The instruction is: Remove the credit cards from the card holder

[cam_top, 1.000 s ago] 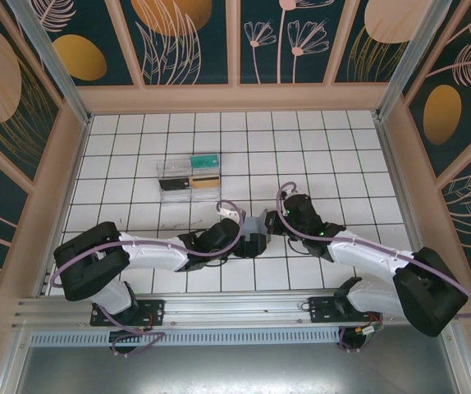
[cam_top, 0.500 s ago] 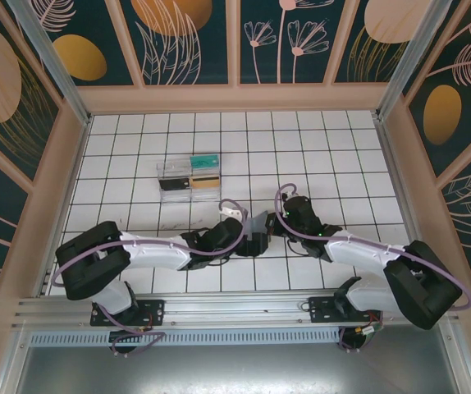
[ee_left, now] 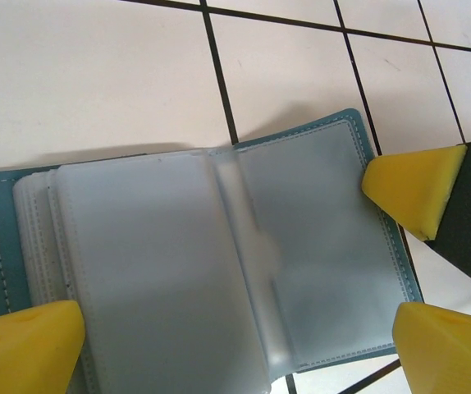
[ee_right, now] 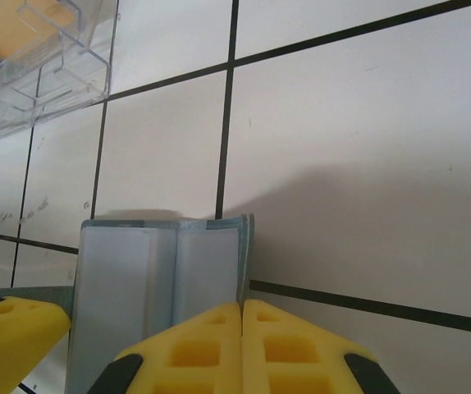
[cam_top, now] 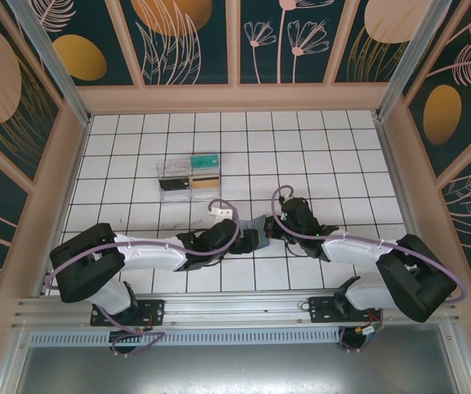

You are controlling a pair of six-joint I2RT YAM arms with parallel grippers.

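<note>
I see the card holder [ee_left: 219, 263] spread open over the white tiled surface [ee_left: 96, 74], clear sleeves facing up; I cannot tell whether it lies flat. My left fingers [ee_left: 26, 341] are spread wide, one at each near corner of the holder and not closed on it. My right fingers [ee_right: 203, 353] are pressed together, pinching the holder's outer edge opposite the left arm. The credit cards [cam_top: 205, 182] are well apart from the holder, beyond its far side, with orange-tan, black and teal grouped at a clear plastic box [cam_top: 174, 171].
</note>
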